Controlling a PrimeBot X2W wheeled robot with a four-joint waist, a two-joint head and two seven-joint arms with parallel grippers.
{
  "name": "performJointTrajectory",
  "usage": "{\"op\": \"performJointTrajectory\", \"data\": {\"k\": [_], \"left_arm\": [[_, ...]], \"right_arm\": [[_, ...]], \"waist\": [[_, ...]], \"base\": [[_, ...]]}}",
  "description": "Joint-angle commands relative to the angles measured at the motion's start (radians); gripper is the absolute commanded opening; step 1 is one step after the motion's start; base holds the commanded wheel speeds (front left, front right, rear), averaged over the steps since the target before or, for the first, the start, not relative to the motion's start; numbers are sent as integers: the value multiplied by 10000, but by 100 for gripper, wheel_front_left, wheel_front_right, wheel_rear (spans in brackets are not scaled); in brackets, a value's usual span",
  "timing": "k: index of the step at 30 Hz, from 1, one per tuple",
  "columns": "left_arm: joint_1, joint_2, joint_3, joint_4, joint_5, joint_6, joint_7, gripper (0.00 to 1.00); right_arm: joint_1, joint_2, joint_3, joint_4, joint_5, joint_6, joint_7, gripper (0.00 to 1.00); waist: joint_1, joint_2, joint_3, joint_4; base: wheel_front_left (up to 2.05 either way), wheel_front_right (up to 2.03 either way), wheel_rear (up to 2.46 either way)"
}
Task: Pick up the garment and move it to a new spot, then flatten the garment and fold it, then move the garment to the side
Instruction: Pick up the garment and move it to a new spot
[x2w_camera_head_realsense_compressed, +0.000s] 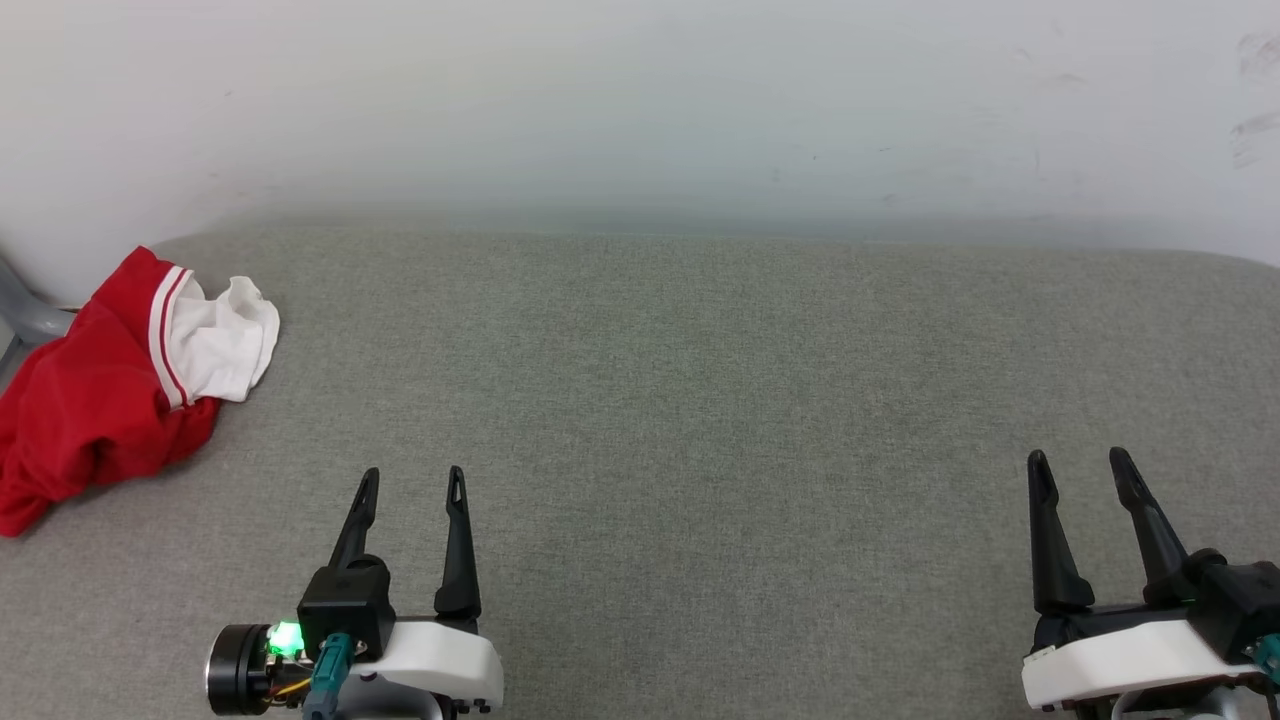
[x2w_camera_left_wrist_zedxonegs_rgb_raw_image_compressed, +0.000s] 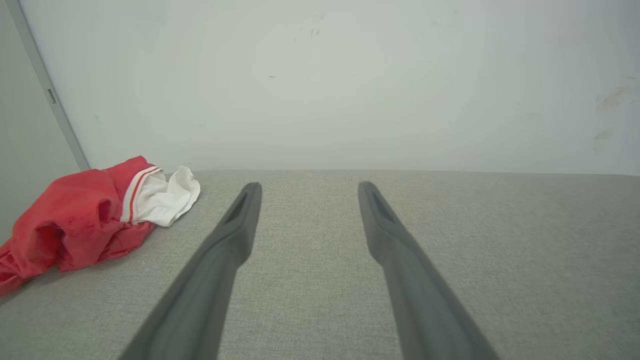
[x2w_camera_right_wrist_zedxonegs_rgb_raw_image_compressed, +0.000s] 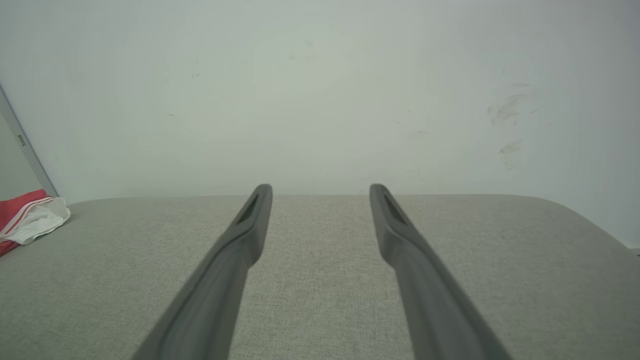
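One crumpled garment (x2w_camera_head_realsense_compressed: 90, 400) lies well left of the left gripper (x2w_camera_head_realsense_compressed: 413, 472).

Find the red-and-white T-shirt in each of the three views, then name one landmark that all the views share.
Head view: the T-shirt lies crumpled at the far left, mid-height, on the grey fabric surface.
Left wrist view: the T-shirt is at the left edge, below the middle.
Right wrist view: part of the T-shirt shows at the left edge.
Shared landmark: the scuff marks on the white wall, towards the right in every view.
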Motion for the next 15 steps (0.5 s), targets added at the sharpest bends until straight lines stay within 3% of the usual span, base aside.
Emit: {"op": "performJointTrajectory", "data": {"k": [1, 15], "left_arm": [[45, -18, 17, 12, -9, -12, -28, 100], [-10, -20, -56, 48, -72, 15, -28, 100]], "right_arm": [[67, 13, 3, 28, 56, -7, -19, 100], [112, 14, 3, 19, 42, -7, -19, 100]], "waist": [[0, -1, 1, 7], [0, -1, 1, 185]], "base": [[0, 0, 0], [0, 0, 0]]}}
